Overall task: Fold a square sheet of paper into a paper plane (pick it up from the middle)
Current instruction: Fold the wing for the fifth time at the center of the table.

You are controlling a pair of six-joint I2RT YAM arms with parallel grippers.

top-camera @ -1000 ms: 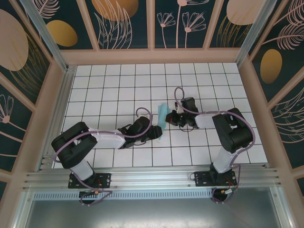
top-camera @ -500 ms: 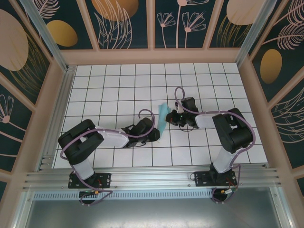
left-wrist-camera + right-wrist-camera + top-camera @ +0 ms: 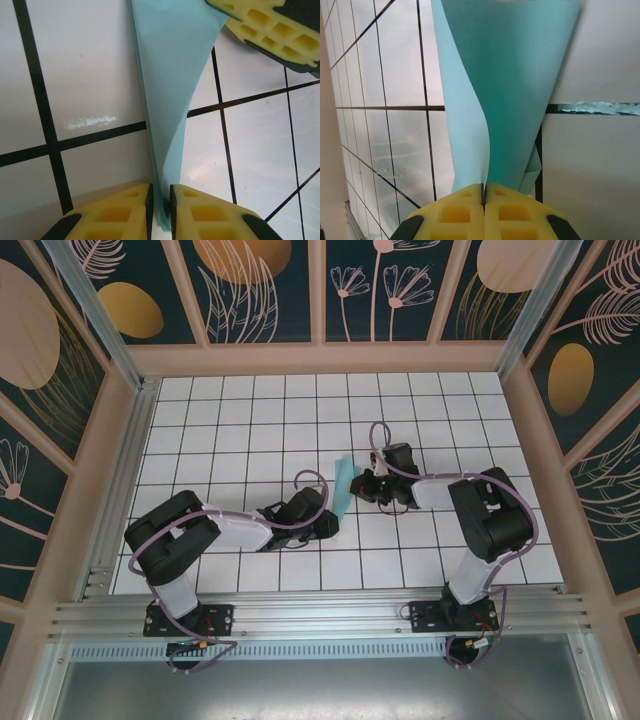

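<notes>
At the centre of the top view, the folded light teal-blue paper sheet (image 3: 343, 487) spans between both grippers over the white grid-tiled tabletop (image 3: 250, 410). Bare tiles lie all round it, and the wooden side walls (image 3: 320, 358) are well apart. The left gripper (image 3: 160, 194), its jaws narrowed, is closing on the paper's pointed lower tip. The right gripper (image 3: 484, 192) is clamped tight on the wider upper-right end.

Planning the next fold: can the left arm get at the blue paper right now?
Likely yes: the left gripper is closing its jaws on the narrow end of the folded paper, with nothing in the way. The right gripper pinches its other end.
</notes>
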